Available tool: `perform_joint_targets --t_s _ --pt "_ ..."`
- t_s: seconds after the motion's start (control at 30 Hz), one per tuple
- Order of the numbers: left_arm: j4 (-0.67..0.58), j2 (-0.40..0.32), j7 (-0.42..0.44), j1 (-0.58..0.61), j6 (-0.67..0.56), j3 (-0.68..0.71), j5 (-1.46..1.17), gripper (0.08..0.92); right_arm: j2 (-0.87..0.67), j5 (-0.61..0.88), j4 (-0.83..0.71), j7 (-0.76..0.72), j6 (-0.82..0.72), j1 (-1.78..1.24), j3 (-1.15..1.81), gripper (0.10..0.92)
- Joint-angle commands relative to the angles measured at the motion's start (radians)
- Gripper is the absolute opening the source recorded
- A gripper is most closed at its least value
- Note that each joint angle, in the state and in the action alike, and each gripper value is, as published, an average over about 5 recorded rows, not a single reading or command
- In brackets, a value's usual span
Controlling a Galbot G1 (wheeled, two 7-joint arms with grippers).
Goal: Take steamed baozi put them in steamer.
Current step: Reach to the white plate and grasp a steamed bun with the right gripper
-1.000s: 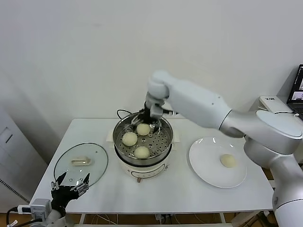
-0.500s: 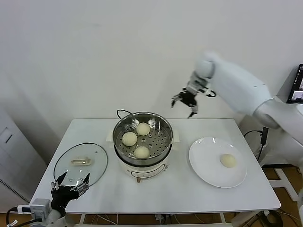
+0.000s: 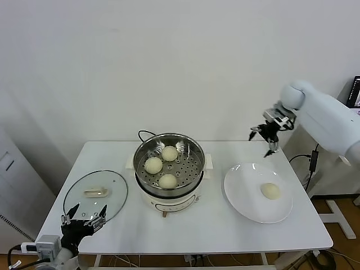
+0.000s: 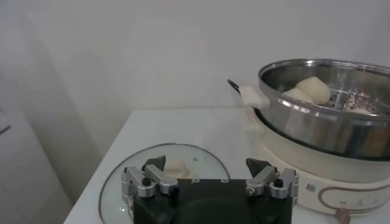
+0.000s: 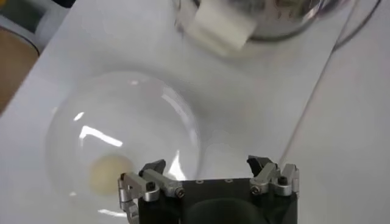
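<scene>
Head view: white table (image 3: 185,225) with the steamer (image 3: 169,147) near its middle, a shiny metal basket on a white cooker base. Three buns lie in the basket: one at the far side (image 3: 170,153), one toward the robot's left (image 3: 153,165), one nearest the robot (image 3: 167,180). They sit close together but apart. A fourth bun (image 3: 270,190) lies alone on the white plate (image 3: 242,191), which is on the steamer's right side. A glass lid (image 3: 95,196) lies flat on the table on the steamer's left side.

Right gripper (image 3: 267,137) hangs in the air beyond the plate's far edge, well above the table, jaws spread, nothing between them. Left gripper (image 3: 84,217) hangs well above the table's near edge, just in front of the lid, jaws spread and empty.

Left wrist view: shows the steamer from the side, which the head view does not; two buns show above its rim, and the cooker base and its side handle (image 4: 254,97) are plain. Lid lies just beyond the open fingers (image 4: 145,181).

Right wrist view: looks straight down on the plate and the lone bun, both blurred. A corner of the steamer with its white handle shows at the edge of the picture. Fingers (image 5: 141,185) stand wide, holding nothing.
</scene>
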Motion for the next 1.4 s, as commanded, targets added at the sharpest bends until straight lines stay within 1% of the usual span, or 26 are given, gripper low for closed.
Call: perform_joint_targets --t_s 0.03,0.33,0.7,1.17,1.27,1.4 --pt "0.0 0.0 0.0 -0.001 0.0 0.001 0.001 0.823 -0.141 0.005 0.038 0.031 -0.059 -0.114 0.004 0.823" --pt "0.0 -0.001 0.001 -0.001 0.0 0.003 0.002 0.823 -0.152 -0.06 0.032 0.094 -0.04 -0.239 0.093 0.823" --pt "0.0 -0.001 0.001 -0.002 0.001 0.005 0.003 0.823 -0.085 -0.166 -0.038 0.142 0.007 -0.354 0.231 0.823" --pt "0.0 -0.003 0.001 -0.003 0.002 0.008 0.006 0.823 -0.008 -0.261 -0.108 0.2 0.022 -0.414 0.316 0.823" --pt "0.0 -0.003 0.001 -0.002 0.001 0.007 0.006 0.823 -0.003 -0.273 -0.114 0.191 0.019 -0.418 0.322 0.803" --pt "0.0 -0.003 0.001 -0.003 0.002 0.007 0.006 0.823 -0.001 -0.281 -0.119 0.179 0.013 -0.419 0.328 0.716"
